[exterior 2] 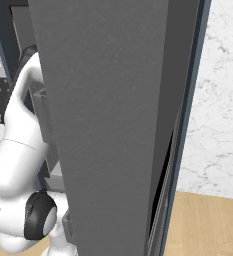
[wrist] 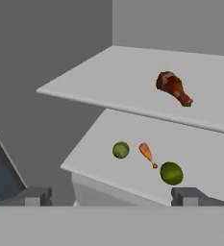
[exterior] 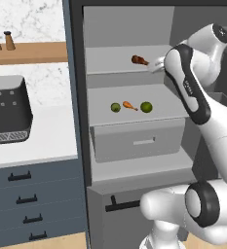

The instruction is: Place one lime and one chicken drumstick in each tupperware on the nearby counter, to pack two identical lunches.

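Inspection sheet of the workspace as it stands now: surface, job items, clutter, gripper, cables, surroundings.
Surface: white counter left of the open fridge; tupperware not seen.
Job's things: upper shelf holds a large drumstick; lower shelf holds a small lime, a small drumstick and a larger lime.
Clutter: coffee machine on the counter; two shakers on the wooden shelf.
Grippers: gripper open, empty, facing the shelves.
Cables: nothing seen.
Surroundings: fridge door, marble wall, drawers.
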